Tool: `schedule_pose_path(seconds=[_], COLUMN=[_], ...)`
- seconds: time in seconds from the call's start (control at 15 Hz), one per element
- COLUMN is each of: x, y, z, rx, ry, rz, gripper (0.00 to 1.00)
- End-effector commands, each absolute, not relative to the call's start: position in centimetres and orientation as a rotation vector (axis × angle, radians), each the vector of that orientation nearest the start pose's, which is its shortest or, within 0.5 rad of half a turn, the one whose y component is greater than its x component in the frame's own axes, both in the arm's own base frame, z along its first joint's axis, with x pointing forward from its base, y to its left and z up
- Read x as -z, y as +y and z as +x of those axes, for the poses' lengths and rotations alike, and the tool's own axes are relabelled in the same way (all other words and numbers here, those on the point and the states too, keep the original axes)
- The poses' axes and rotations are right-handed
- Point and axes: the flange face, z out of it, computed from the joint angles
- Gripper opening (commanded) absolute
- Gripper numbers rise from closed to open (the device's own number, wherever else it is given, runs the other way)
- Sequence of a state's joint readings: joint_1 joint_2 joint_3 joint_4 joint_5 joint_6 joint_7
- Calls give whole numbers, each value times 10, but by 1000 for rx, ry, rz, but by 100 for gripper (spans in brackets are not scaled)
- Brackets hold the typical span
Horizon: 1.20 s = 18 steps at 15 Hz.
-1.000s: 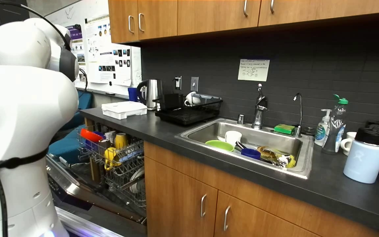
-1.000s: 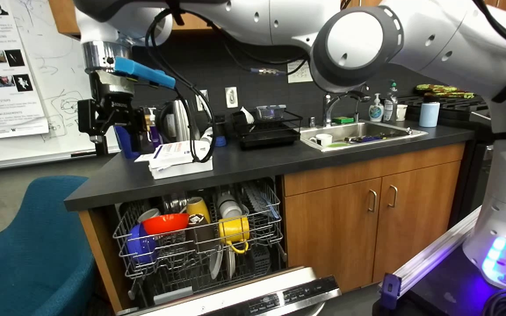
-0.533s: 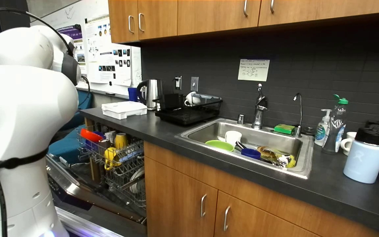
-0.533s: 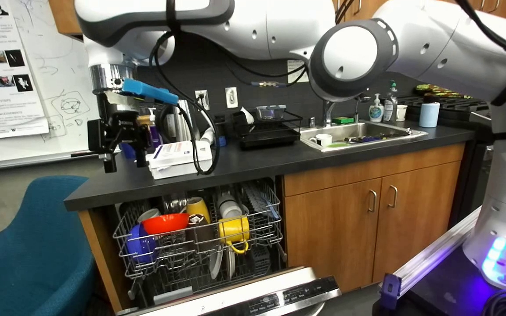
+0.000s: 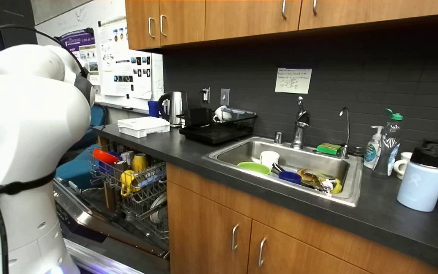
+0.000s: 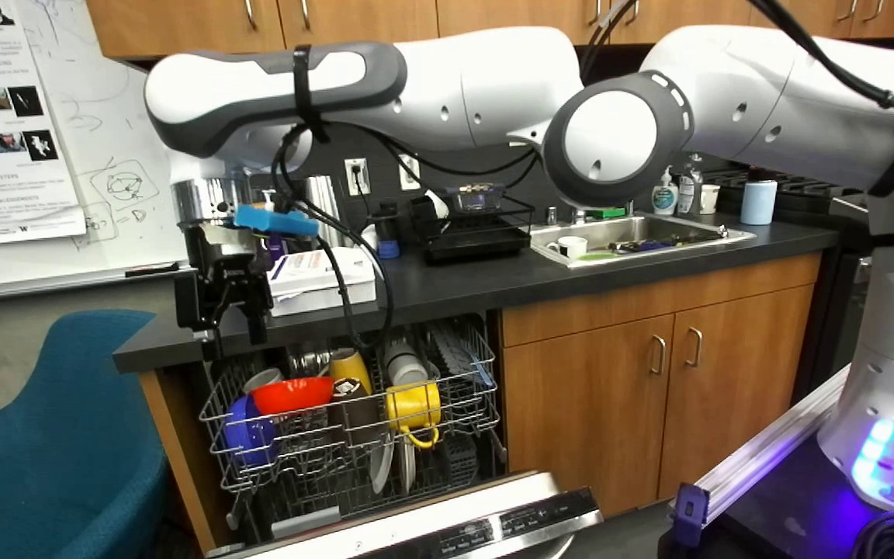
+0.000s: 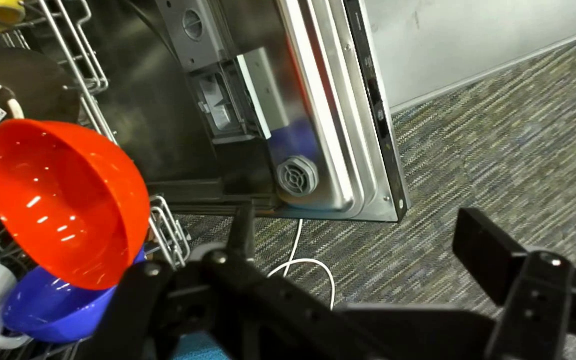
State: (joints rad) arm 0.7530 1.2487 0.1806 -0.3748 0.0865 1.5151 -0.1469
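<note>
My gripper (image 6: 235, 339) stands open with nothing between its fingers. In that exterior view it hangs in front of the counter's edge, over the left part of the pulled-out dishwasher rack (image 6: 303, 475). Nearest below it is a red bowl (image 6: 292, 394), tilted, with a blue bowl (image 6: 249, 439) beside it. In the wrist view the red bowl (image 7: 63, 205) lies left of the jaws and partly covers the blue bowl (image 7: 50, 310). A brown cup (image 6: 354, 415) and a yellow mug (image 6: 414, 407) sit farther right in the rack. Carpet shows between the spread fingers (image 7: 488, 255).
The dishwasher door (image 6: 447, 528) is folded down below the rack. A white box (image 6: 323, 283) and a black dish rack (image 6: 474, 241) stand on the dark counter (image 6: 447, 283). A blue chair (image 6: 67, 435) is at the left. The sink (image 5: 226, 152) holds several dishes.
The arm has come down, carrying the gripper from beside the whiteboard to just above the counter top's level, slightly rightward in the exterior view. The jaws stay open; the dishes have not moved.
</note>
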Motion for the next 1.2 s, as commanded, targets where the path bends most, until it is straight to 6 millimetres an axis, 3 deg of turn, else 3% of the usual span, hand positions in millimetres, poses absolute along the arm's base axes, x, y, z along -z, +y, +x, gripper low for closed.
schedule_pose_path(seconds=[0.0,1.13], x=[-289,-234], y=[582,573], z=[539,549], rx=[-229,-250], ry=[-1410,-1452], rz=[-2562,-2565], gripper=[100,100])
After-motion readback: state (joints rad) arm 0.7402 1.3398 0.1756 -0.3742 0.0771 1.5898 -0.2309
